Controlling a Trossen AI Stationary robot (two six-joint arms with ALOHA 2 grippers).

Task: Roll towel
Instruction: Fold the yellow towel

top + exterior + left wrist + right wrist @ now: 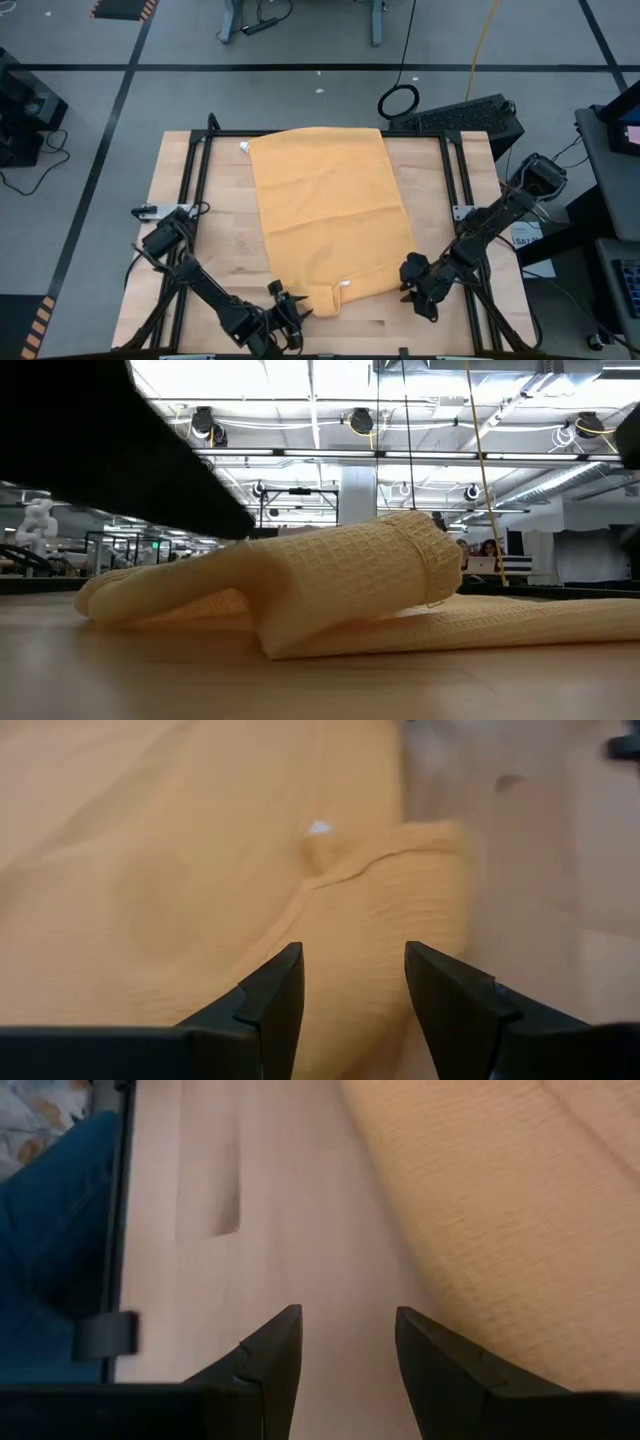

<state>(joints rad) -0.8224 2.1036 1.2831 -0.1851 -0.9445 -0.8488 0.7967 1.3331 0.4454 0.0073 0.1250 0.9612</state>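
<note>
High view shows the towel [330,215] flat on the bench [200,250] with its near edge just starting to roll, both the left hand [285,312] and right hand [413,283] part-open and empty beside it, so next they should probably grip that edge.

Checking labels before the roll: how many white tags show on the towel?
2. One white tag sits at the far left corner of the towel; another tag lies at the near edge beside the folded-over part. Others may be hidden underneath.
</note>
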